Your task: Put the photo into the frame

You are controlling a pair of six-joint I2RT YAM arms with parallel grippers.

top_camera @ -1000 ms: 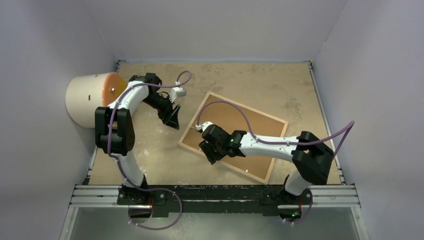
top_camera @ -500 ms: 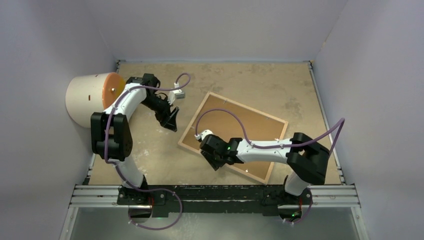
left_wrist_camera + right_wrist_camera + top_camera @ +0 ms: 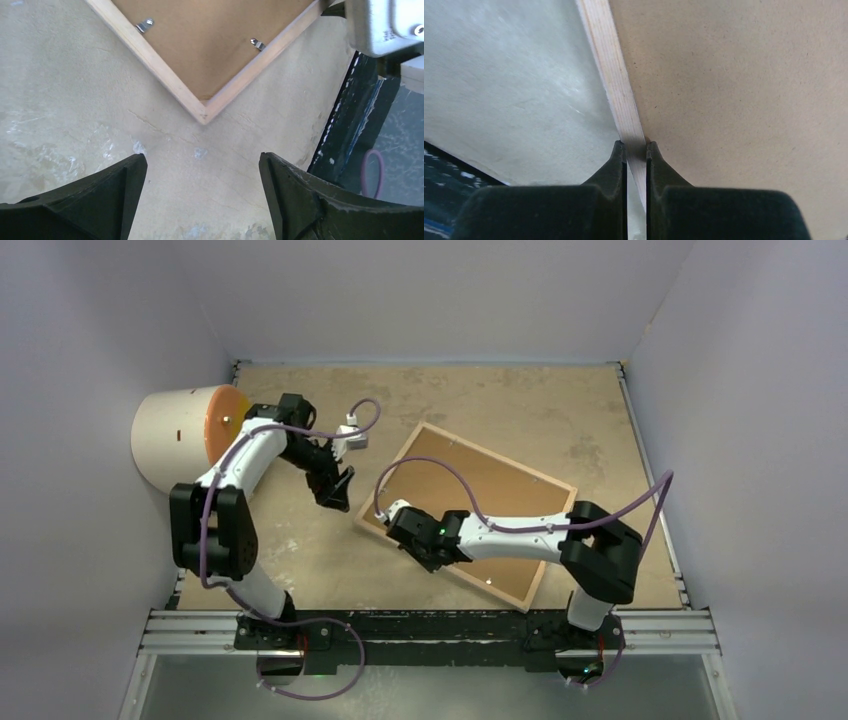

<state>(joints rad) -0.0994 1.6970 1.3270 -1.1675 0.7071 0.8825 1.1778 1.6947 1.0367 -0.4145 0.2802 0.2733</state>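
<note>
Right wrist view: the right gripper (image 3: 636, 146), apart a second ago, has been clamped onto the rail of the frame (image 3: 610, 75), lying back-up on the bench (image 3: 499, 75), so lifting is judged possible. The left gripper (image 3: 201, 160) is held apart. The photo is not seen.

Pale bare wood rims the frame (image 3: 500, 480), its back matt brown

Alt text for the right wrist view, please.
The right gripper has its jaws closed on the pale wooden rail of the frame, which lies back-up. Its brown back fills the right of the view, and the table fills the left.
</note>
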